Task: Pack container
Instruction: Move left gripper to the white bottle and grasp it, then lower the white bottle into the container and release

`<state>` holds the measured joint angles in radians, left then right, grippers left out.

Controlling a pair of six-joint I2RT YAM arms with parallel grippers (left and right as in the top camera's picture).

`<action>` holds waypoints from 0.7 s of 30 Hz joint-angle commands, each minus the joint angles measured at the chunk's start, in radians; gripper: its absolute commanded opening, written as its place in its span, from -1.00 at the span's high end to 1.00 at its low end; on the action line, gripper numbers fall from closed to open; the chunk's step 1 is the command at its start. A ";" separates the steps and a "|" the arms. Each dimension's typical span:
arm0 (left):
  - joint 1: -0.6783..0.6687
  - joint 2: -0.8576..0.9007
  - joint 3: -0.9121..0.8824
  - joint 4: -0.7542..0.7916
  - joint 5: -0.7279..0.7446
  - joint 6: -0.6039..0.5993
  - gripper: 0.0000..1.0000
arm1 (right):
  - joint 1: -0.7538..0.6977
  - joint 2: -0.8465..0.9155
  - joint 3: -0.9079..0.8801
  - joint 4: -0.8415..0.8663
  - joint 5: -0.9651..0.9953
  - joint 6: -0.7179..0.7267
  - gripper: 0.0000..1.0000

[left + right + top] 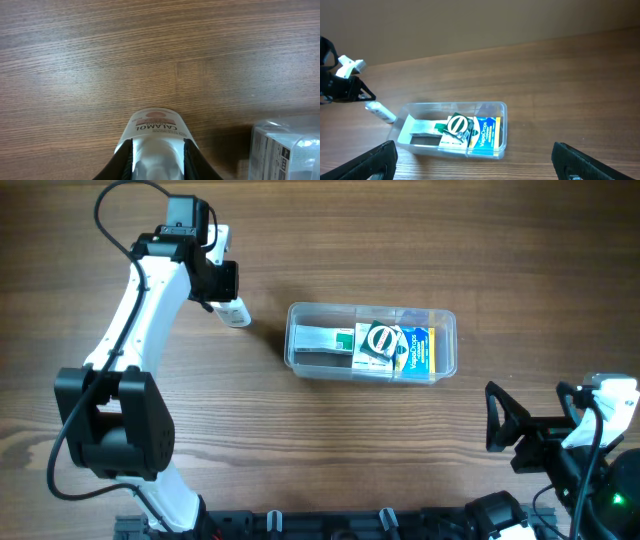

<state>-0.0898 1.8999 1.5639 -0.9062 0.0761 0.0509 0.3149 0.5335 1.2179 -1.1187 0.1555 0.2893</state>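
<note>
The container (446,362) sits mid-worktop (400,470) with small boxes (412,350) inside. Close by to its left, the left fingers (121,161) clamp a white Calamol bottle (155,131). The right fingers (372,161), spread wide and empty, hang beyond its right end.

The left arm reaches out, and the left gripper (222,298) pinches a small bottle (234,314). The right gripper (497,420) has its jaws wide apart.

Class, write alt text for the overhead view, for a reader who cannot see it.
A clear container holding small boxes sits on a wooden table. To its left, the left pincer grips a white bottle; the right pincer sits open at the lower right.
</note>
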 commanded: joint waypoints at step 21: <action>-0.376 -0.634 0.014 -0.214 -0.055 -0.163 0.66 | -0.004 0.001 0.000 0.003 0.013 0.001 -1.00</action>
<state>-0.3893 1.3312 1.5646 -1.1221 0.0490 -0.0143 0.3149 0.5335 1.2179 -1.1187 0.1555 0.2893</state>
